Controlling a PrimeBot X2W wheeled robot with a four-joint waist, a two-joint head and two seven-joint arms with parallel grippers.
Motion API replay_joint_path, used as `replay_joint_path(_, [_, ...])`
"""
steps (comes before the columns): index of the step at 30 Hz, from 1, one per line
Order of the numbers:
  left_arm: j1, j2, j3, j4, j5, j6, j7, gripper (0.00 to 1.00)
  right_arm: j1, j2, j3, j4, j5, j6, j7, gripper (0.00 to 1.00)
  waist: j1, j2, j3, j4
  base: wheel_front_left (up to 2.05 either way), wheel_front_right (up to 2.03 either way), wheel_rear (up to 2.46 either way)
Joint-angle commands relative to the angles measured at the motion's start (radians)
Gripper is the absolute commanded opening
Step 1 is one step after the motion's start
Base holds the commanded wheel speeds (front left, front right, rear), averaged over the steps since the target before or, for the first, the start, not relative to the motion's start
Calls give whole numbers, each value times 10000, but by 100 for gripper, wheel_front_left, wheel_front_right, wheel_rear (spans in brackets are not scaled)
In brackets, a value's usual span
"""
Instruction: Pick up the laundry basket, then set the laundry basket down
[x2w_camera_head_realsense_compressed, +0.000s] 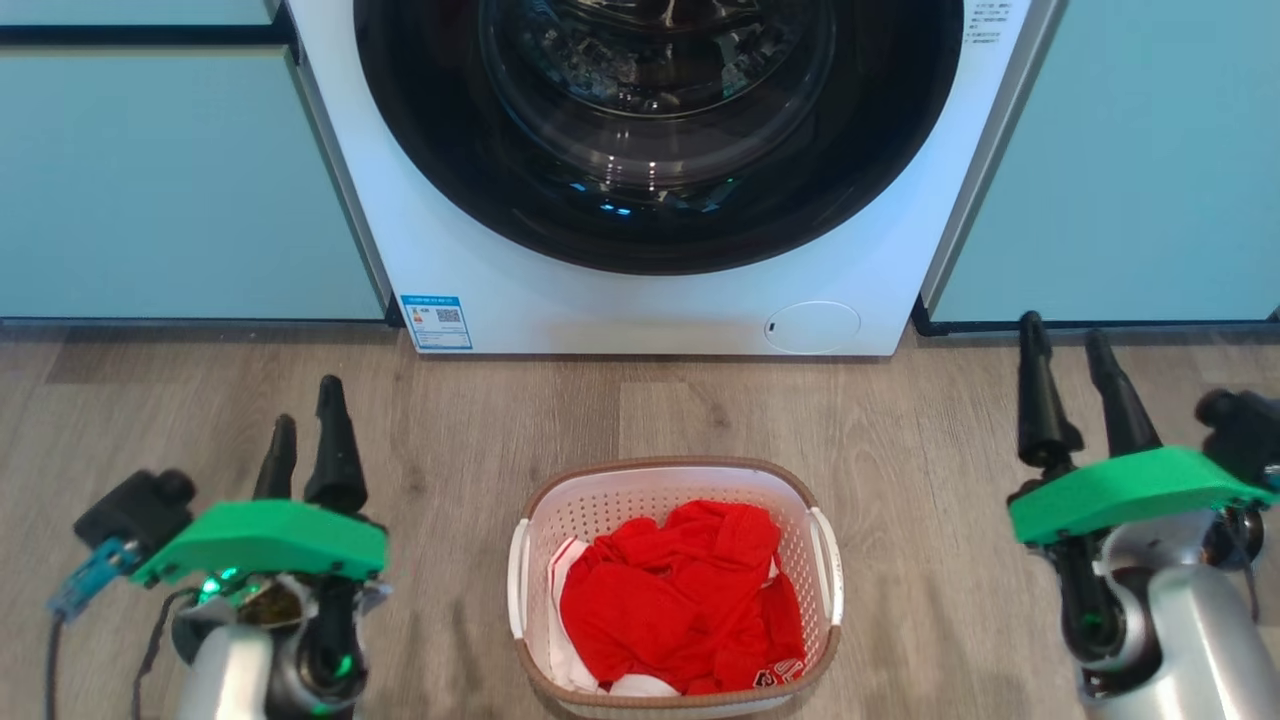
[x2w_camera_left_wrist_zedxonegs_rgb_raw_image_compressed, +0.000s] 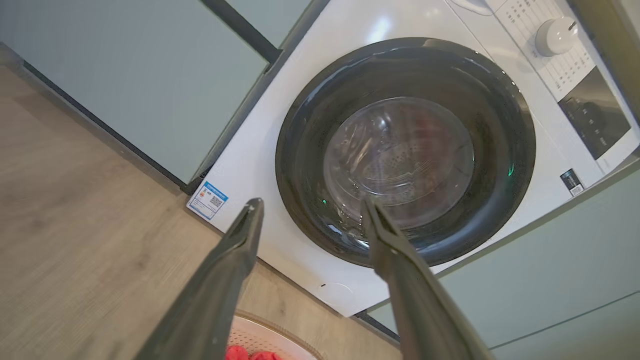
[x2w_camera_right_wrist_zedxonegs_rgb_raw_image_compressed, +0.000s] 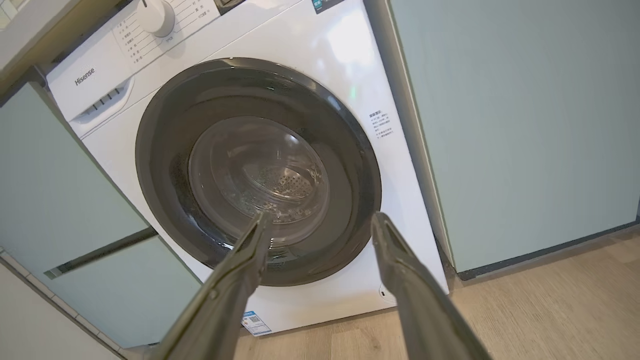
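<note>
The laundry basket (x2w_camera_head_realsense_compressed: 825, 570) stands on the wood floor at the bottom centre of the head view, white with perforated walls, a brown rim and white side handles, holding red clothes (x2w_camera_head_realsense_compressed: 680, 600). A sliver of the laundry basket (x2w_camera_left_wrist_zedxonegs_rgb_raw_image_compressed: 260, 337) peeks between my fingers in the left wrist view. My left gripper (x2w_camera_head_realsense_compressed: 305, 420) hovers open well to the basket's left, nothing between its fingers. My right gripper (x2w_camera_head_realsense_compressed: 1065, 338) stands open well to the basket's right, also holding nothing. In each wrist view, the left gripper (x2w_camera_left_wrist_zedxonegs_rgb_raw_image_compressed: 312, 202) and the right gripper (x2w_camera_right_wrist_zedxonegs_rgb_raw_image_compressed: 320, 216) show spread fingers aimed at the washer.
A white front-loading washing machine (x2w_camera_head_realsense_compressed: 660, 300) with a dark round door (x2w_camera_head_realsense_compressed: 655, 120) stands just behind the basket. Pale green cabinet fronts (x2w_camera_head_realsense_compressed: 170, 180) flank it on both sides. Bare wood floor (x2w_camera_head_realsense_compressed: 480, 420) lies between the basket and the machine.
</note>
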Motion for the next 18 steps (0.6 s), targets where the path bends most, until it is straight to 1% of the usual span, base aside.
replay_joint_path(1, [-717, 108, -28, -497, 572, 339, -131, 100, -586, -201, 256, -464, -472, 40, -163, 100, 0, 0, -9, 8, 0, 0, 0])
replay_joint_path(2, [-754, 109, -323, -500, 916, 695, -190, 100, -580, -184, 334, -488, -753, 42, -221, 100, 0, 0, -25, 11, 0, 0, 0])
replay_joint_path(5, [-796, 110, -688, -397, 1504, 1054, -278, 100, -582, -160, 416, -525, -1146, 43, -309, 100, 0, 0, -50, 5, 0, 0, 0])
replay_joint_path(7, [-804, 111, -900, -249, 1768, 1183, -337, 100, -573, -225, 540, -508, -1461, 44, -368, 100, 0, 0, -70, -3, 0, 0, 0])
replay_joint_path(10, [-921, 113, -1190, -164, 2389, 1098, -425, 100, -570, -268, 684, -491, -1896, 46, -456, 100, 0, 0, -85, -12, 0, 0, 0])
replay_joint_path(13, [-1027, 160, -1517, -174, 3235, 1208, -513, 100, -569, -279, 768, -507, -2302, 48, -544, 100, 0, 0, -95, -19, 0, 0, 0])
replay_joint_path(15, [-1114, 285, -1882, -186, 3808, 1408, -572, 100, -562, -283, 823, -514, -2573, 49, -603, 100, 0, 0, -102, -23, 0, 0, 0])
replay_joint_path(18, [-1256, 539, -2531, -183, 4566, 1999, -660, 100, -579, -337, 956, -541, -3009, 51, -691, 100, 0, 0, -119, -25, 0, 0, 0])
